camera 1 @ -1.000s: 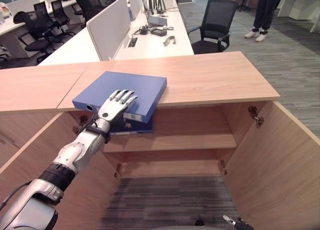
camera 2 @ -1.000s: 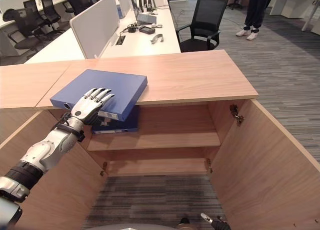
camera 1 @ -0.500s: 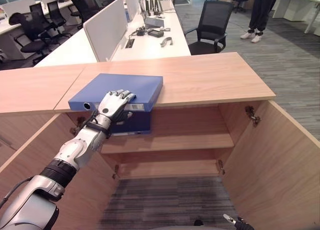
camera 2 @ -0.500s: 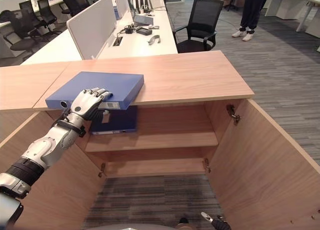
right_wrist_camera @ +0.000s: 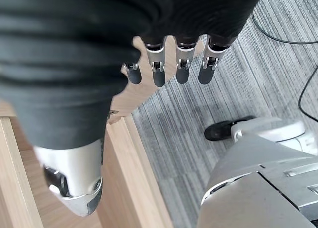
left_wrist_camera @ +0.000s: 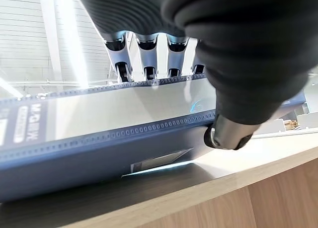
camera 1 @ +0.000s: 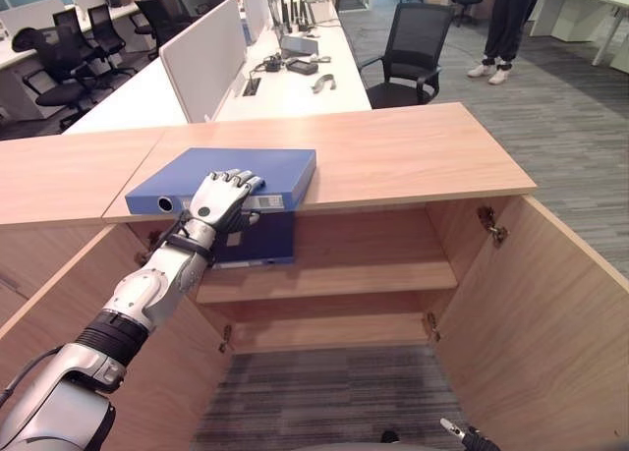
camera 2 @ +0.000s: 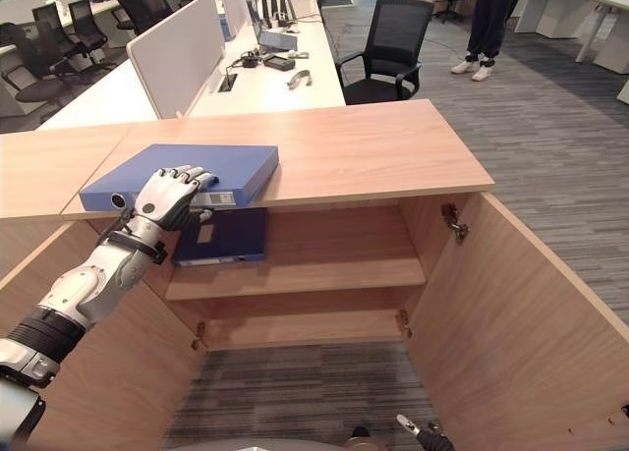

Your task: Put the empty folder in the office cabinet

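The blue folder (camera 1: 231,176) is tilted, its near side raised, on the cabinet worktop (camera 1: 393,151), at its front edge. The left robot hand (camera 1: 221,200) grips the folder's near spine, fingers curled over the top, thumb beneath. The right robot hand (right_wrist_camera: 169,64) hangs over the floor, fingers relaxed and holding nothing.

We see a blue folder (camera 1: 229,166) tilted up at its near edge on the bench (camera 1: 413,151); below it, another folder (camera 2: 222,237) on the shelf (camera 2: 334,274).

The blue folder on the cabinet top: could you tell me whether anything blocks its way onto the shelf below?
Partly: a second folder already occupies the upper shelf directly beneath the blue folder held by the left hand. The shelf's right part is free, doors open.
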{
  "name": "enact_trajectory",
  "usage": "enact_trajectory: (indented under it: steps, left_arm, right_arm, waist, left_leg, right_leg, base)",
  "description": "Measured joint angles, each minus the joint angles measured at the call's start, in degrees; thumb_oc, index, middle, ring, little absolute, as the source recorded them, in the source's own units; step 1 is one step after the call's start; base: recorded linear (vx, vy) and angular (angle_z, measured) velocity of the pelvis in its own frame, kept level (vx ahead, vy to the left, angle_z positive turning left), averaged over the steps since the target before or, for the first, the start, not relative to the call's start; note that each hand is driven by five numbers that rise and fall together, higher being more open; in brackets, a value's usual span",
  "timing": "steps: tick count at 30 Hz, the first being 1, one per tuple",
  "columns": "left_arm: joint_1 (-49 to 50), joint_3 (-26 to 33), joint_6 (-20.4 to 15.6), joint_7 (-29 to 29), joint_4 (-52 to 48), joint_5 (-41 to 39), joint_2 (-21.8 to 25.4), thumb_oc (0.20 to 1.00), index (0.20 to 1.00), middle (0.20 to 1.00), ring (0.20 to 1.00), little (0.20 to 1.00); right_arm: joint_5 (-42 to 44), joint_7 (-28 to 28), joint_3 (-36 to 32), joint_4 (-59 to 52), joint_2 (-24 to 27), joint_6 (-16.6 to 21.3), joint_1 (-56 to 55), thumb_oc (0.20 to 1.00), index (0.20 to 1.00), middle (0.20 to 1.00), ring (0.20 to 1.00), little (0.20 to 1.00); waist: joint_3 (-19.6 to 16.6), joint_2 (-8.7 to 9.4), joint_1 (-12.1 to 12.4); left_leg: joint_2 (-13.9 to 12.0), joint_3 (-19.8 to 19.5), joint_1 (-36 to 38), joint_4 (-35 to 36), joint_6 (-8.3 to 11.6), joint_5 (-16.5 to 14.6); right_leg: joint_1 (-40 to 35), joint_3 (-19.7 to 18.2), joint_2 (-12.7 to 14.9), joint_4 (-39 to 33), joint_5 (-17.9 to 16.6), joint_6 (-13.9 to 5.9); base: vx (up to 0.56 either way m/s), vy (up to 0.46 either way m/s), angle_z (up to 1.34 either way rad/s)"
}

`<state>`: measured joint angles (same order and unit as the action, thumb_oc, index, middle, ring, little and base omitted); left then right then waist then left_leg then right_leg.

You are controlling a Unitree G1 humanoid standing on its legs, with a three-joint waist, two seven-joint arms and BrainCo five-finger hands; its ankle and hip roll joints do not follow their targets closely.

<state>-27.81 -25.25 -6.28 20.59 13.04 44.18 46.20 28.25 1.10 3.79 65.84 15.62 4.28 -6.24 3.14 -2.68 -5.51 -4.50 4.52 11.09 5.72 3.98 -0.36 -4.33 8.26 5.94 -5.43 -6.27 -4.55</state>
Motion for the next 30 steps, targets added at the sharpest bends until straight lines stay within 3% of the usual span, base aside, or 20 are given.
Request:
enact_trajectory:
  steps: [7,11,20,26,30]
  left_arm:
    - [-1.79,3.48,-0.39,0.31,-8.83,-3.71,3.78,0.200,0.200,0.200,0.200,0.200]
    - [-1.95,7.62,-1.35,0.39,-12.66,-6.93,3.72,0.200,0.200,0.200,0.200,0.200]
    - [-6.11,9.71,-2.98,1.38,-18.86,-10.42,3.77,0.200,0.200,0.200,0.200,0.200]
    - [-5.05,14.80,-6.01,-0.47,-23.77,-23.16,0.97,0.200,0.200,0.200,0.200,0.200]
    - [-1.30,19.23,-7.67,-2.00,-24.62,-33.11,-4.15,0.200,0.200,0.200,0.200,0.200]
  right_arm:
    - [0.03,-0.10,-0.02,0.05,-0.25,0.01,0.62,1.000,1.000,1.000,1.000,1.000]
    - [0.11,-0.61,0.00,0.21,-0.91,-0.01,0.87,1.000,1.000,1.000,1.000,1.000]
    - [1.06,-1.09,0.03,2.05,-1.05,-0.03,2.25,1.000,1.000,1.000,1.000,1.000]
    - [2.10,-1.17,0.01,2.01,-1.11,-0.33,2.59,1.000,1.000,1.000,1.000,1.000]
    - [2.11,-1.22,0.02,1.89,-1.04,-0.87,3.36,1.000,1.000,1.000,1.000,1.000]
  waist:
    - [0.13,0.09,0.11]
    - [0.27,-0.02,1.26]
    - [0.51,-0.28,2.82]
    - [0.69,-0.49,3.26]
    - [1.03,-1.23,3.14]
  left_leg:
    - [0.01,-0.29,-0.27,0.00,0.01,0.00]
    - [0.01,-0.52,-0.40,0.00,0.01,-0.01]
    - [0.04,-1.95,-0.73,0.00,0.03,0.01]
    - [0.05,-3.02,-0.68,0.00,0.06,0.03]
    - [0.05,-3.49,-0.61,-0.01,0.08,0.06]
  right_leg:
    - [0.06,0.28,0.03,-0.01,-0.03,0.06]
    - [0.07,0.46,0.08,-0.01,0.00,0.05]
    - [-0.39,1.95,0.24,0.00,0.11,0.20]
    - [-1.06,2.99,0.31,0.00,0.22,0.35]
    - [-1.36,3.47,0.31,-0.01,0.38,0.47]
  base:
    - [0.00,-0.001,0.01]
    - [0.00,-0.003,0.01]
    - [0.00,-0.013,0.08]
    - [-0.01,-0.009,0.09]
    - [-0.02,-0.004,0.06]
